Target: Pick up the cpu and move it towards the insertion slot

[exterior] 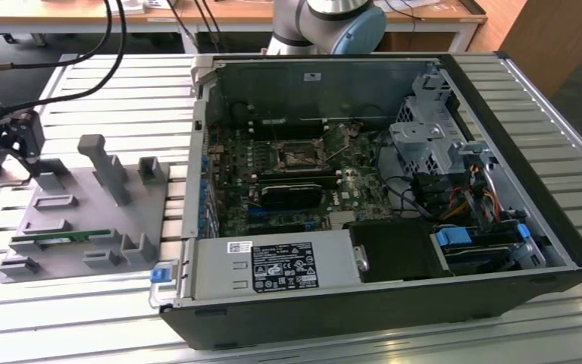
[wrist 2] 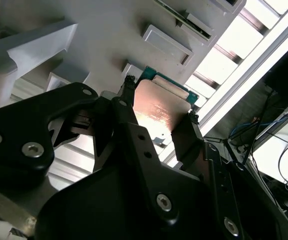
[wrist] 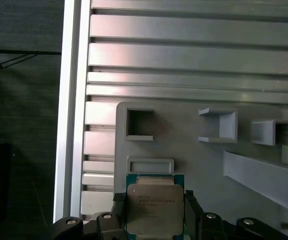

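1. Right, I have the gripper [exterior: 16, 155] at the exterior view's far left, hanging with its fingertips pointed down over the outer corner of the grey fixture tray [exterior: 79, 212].
2. Behind the computer case [exterior: 372, 311], the arm base [exterior: 332, 23] stands at the back of the slatted table [exterior: 119, 91]; the wrist is reached far out to the exterior view's left of it.
3. Both wrist views show the cpu [wrist: 154, 210] between the black fingers [wrist: 116, 215], one finger pressed to each opposite side. I read that as clamped on the chip.
4. The silver top faces the first wrist camera, with a green rim showing around it.
5. From the second wrist view the cpu [wrist 2: 161, 112] looks tilted against the tray's pockets behind it, and the fingers [wrist 2: 184, 135] bracket it tightly.
6. The chip is lifted clear of the tray, not resting on it.
7. Over in the case, the insertion slot [exterior: 298, 157] sits on the motherboard [exterior: 270, 197], well apart from the gripper, with the tray's whole width between them.
8. A memory stick [exterior: 58, 239] lies in the tray's near row, away from the fingers.
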